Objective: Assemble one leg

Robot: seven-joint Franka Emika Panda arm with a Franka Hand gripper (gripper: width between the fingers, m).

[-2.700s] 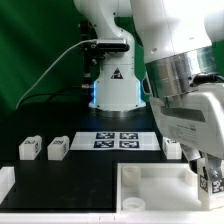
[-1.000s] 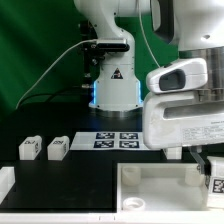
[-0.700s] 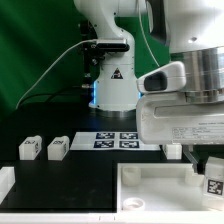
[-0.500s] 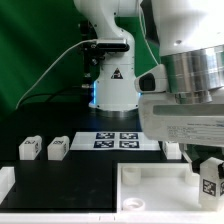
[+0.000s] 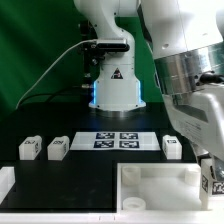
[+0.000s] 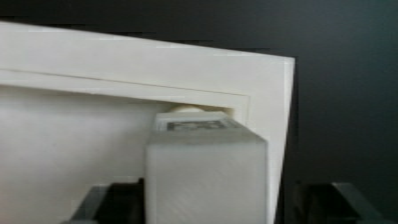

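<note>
A: Where is the leg sitting?

B: It is at the panel's near corner on the exterior view's right, tagged face showing. In the wrist view the leg is standing against that corner of the panel, its tip at a small round hole.

A: And the gripper?

B: Its fingers are flanking the leg on both sides, partly open.

A: What else is lying around the panel?

B: Behind it, the marker board is lying flat. Two more legs are lying off the panel's left in the exterior view, and another is sitting just behind it, beside the marker board.

A: Anything resting inside the panel's raised rim?

B: I cannot tell; the arm is covering part.
</note>
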